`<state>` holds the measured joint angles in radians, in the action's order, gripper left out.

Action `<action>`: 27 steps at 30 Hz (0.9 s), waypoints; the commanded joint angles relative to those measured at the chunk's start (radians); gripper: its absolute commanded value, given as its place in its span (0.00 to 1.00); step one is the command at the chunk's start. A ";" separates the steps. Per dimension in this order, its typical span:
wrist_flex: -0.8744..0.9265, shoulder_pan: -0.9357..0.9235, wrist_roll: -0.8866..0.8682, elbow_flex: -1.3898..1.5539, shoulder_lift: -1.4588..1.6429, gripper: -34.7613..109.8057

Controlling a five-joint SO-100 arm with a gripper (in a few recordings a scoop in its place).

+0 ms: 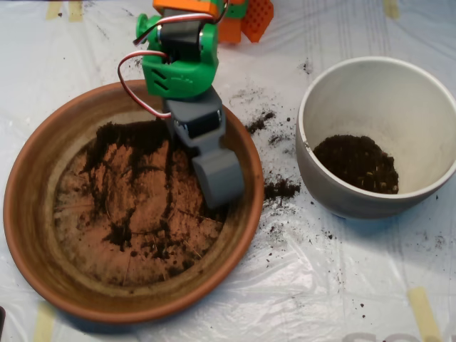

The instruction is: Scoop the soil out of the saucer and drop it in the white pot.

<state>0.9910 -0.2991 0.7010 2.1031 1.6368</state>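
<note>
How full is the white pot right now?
Mostly empty. The white pot holds one small heap of soil at the bottom, with cream inner wall bare above and around it.

Counted: one saucer (pixel 28 214), one white pot (pixel 427 107), one hand (pixel 217 178). Soil lies in two vessels, with loose spills (pixel 281 189) on the worktop (pixel 342 285).

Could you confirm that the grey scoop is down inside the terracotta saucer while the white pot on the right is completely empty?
Not quite. The overhead view shows the white pot is not empty: a mound of dark soil already lies in its bottom. The rest holds: the grey scoop is down inside the terracotta saucer, and the pot sits to the right.
</note>
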 commanded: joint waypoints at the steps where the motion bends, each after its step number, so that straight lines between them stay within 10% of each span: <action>1: 0.000 -0.023 0.058 -0.032 -0.008 0.56; 16: 0.104 -0.044 0.006 -0.222 -0.199 0.56; 27: 0.064 0.008 0.002 -0.132 -0.107 0.37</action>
<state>1.0523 -0.2930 0.6857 1.9037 1.4726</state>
